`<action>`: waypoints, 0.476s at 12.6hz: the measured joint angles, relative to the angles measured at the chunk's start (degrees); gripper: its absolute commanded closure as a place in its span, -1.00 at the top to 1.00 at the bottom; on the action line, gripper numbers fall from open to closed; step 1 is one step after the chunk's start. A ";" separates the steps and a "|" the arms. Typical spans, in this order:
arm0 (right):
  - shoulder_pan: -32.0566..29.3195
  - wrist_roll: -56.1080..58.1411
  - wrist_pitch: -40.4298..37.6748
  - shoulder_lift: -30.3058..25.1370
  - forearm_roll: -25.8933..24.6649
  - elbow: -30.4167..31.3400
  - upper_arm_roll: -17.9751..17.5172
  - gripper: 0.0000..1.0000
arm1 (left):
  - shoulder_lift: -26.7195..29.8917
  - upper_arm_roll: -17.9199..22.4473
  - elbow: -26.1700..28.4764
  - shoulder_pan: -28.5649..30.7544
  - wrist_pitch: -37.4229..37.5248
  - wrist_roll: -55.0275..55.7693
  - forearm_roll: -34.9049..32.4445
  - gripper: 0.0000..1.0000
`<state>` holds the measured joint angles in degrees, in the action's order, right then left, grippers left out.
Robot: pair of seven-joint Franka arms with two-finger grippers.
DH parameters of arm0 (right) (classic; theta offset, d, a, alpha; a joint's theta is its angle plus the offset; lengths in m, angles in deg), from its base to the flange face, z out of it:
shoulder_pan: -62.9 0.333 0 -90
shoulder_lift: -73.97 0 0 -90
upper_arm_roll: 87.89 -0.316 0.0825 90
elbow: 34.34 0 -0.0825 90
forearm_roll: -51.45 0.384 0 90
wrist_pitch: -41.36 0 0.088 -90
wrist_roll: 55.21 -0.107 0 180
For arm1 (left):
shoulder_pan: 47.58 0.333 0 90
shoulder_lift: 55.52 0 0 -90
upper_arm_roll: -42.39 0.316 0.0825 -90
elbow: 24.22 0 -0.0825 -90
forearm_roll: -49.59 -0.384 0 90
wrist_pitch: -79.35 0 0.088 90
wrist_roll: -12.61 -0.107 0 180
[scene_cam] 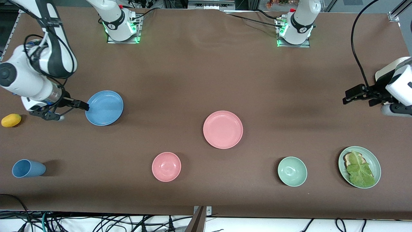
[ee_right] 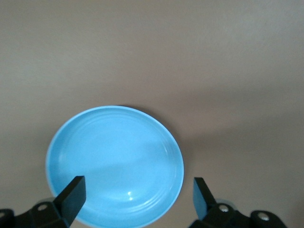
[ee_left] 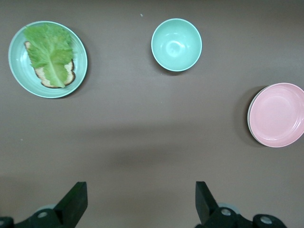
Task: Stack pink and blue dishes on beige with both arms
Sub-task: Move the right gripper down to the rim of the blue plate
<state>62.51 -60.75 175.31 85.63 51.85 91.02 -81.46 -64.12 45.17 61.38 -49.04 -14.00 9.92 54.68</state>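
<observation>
blue plate toward right arm's end, pink plate mid-table

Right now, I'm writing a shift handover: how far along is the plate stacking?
Done, it seems: the pink plate sits mid-table with a pale rim showing under it, likely the beige plate. In hand: the right gripper, open, is over the blue plate at its edge, not gripping. Left to do: carry the blue plate onto the pink. The left gripper waits open over bare table.
</observation>
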 measured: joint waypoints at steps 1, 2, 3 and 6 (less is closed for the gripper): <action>-0.10 -0.01 2.20 0.88 0.06 1.72 0.52 1.00 | 1.26 -0.21 -0.01 0.54 0.38 0.19 -0.01 1.00; -0.26 0.00 3.23 1.96 0.61 2.27 1.11 1.00 | 2.62 -0.39 -0.02 1.32 1.39 0.19 0.01 1.00; -0.55 0.18 3.78 3.04 1.93 2.31 1.49 1.00 | 3.77 -0.46 0.00 1.94 3.04 0.19 0.03 1.00; -1.92 6.44 5.18 5.78 8.91 2.30 1.67 0.98 | 4.65 -0.69 0.44 2.73 5.63 0.19 0.04 1.00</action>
<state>60.58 -54.31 180.49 91.41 60.76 93.32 -79.79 -59.47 44.48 61.82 -46.31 -8.37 10.11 54.72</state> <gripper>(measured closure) 0.000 0.000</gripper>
